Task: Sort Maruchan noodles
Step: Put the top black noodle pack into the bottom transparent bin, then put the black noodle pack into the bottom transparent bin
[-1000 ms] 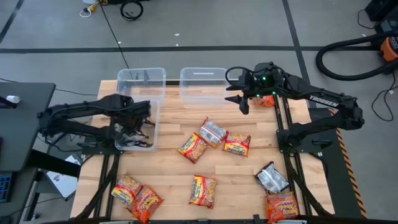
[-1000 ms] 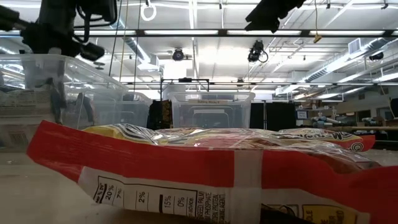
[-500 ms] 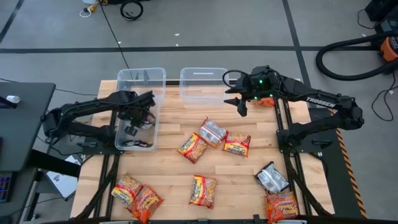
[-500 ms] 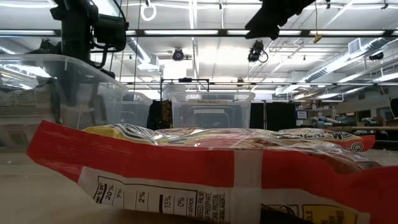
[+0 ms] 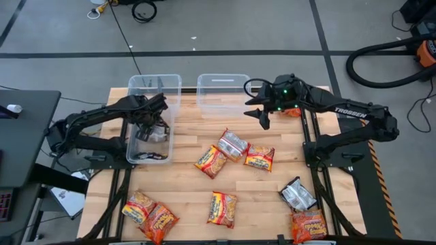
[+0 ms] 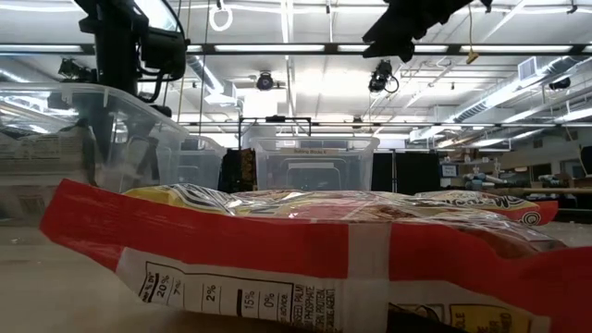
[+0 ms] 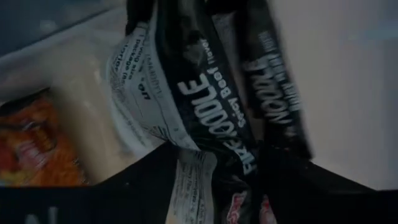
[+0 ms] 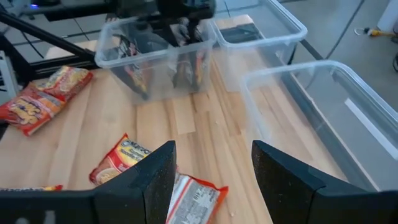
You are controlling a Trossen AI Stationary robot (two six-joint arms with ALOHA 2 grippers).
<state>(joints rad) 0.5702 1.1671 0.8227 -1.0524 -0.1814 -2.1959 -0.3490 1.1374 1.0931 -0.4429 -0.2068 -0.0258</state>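
Left gripper (image 5: 151, 121): over the clear plastic bin (image 5: 154, 89) at the table's left rear; whether its fingers grip cannot be told; a crinkly silver-black packet (image 7: 205, 106) hangs right at the fingers.
Right gripper (image 5: 262, 109): held above the wooden table (image 5: 184, 177) near the second clear bin (image 5: 223, 84), dark fingers (image 8: 149, 180) spread apart, nothing between them.
Maruchan noodles: flat rectangular crinkly packets; 3 (image 5: 235, 153) clustered mid-table, 1 yellow-and-red (image 5: 222, 207) at the front, 2 orange-red (image 5: 148, 214) at the front left, 2 at the front right, 1 of them silver-black (image 5: 298, 194).
Bin contents: dark packets (image 5: 151, 155).
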